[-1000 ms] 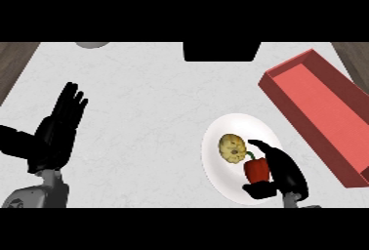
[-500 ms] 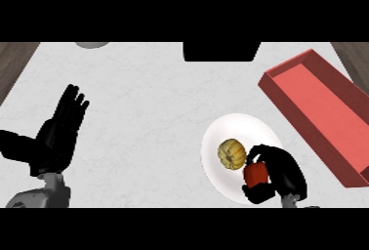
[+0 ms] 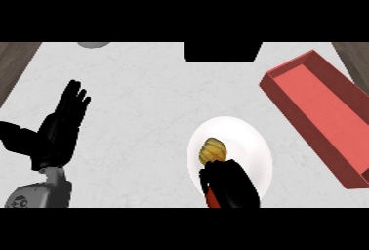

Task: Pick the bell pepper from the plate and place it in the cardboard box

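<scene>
Left hand (image 3: 59, 129), at the view's left edge, rests with fingers straight and raised, holding nothing, well apart from the task's things. White plate (image 3: 252, 146), nearer the middle of the pale marbled table (image 3: 144, 88), carries a yellowish ridged food item (image 3: 213, 150) on its left half. Right hand (image 3: 231, 183), entering from the lower edge, lies over the plate's lower part with its fingers curled round the bell pepper (image 3: 211, 199), of which only a red sliver shows at the hand's lower left side. Cardboard box (image 3: 324, 117), red inside and open at the top, stands just beside the plate at the right. The step in hand appears to be the grasp and first lift; the next move calls for raising the pepper off the plate, carrying it rightward over the box's near wall, and opening the fingers above the box floor.
</scene>
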### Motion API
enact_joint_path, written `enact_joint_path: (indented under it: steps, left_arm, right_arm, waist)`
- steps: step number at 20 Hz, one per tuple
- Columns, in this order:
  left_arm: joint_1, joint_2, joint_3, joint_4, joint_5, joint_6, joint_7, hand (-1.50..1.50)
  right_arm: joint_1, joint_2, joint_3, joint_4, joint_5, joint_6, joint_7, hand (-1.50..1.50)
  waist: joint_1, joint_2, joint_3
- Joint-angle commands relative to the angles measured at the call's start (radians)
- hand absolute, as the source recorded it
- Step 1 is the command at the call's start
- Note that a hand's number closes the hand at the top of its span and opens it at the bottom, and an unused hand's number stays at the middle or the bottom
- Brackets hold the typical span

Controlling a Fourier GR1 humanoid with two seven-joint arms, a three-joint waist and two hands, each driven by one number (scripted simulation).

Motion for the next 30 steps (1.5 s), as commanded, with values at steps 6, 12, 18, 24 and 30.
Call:
enact_joint_path:
  steps: [6, 12, 18, 24, 30]
  left_arm:
    - [0.015, -0.008, -0.01, -0.043, -0.013, 0.022, 0.042, 0.0]
    - [0.022, 0.034, 0.041, -0.044, 0.03, -0.012, 0.046, 0.0]
    - [0.025, 0.0, 0.0, -0.042, -0.012, 0.009, 0.007, 0.0]
    - [0.028, -0.01, -0.017, -0.082, -0.022, 0.022, 0.041, 0.0]
    - [0.043, -0.024, -0.004, -0.014, -0.016, 0.011, -0.022, 0.0]
  right_arm:
    - [-0.006, -0.014, 0.205, -0.338, 0.155, 0.163, 0.059, 1.5]
    - [0.05, 0.107, 0.216, -0.518, 0.173, 0.118, 0.172, 1.5]
    - [-0.033, 0.129, 0.032, -0.582, 0.176, 0.071, 0.268, 1.5]
    - [-0.14, 0.131, -0.255, -0.665, 0.072, 0.197, 0.292, 1.5]
    - [-0.246, 0.057, -0.575, -0.556, -0.108, 0.28, 0.207, 1.5]
  waist:
    - [-0.011, -0.002, 0.0]
    - [-0.013, -0.004, 0.001]
    - [-0.008, 0.001, 0.001]
    - [-0.002, 0.004, 0.001]
    - [-0.003, 0.004, 0.001]
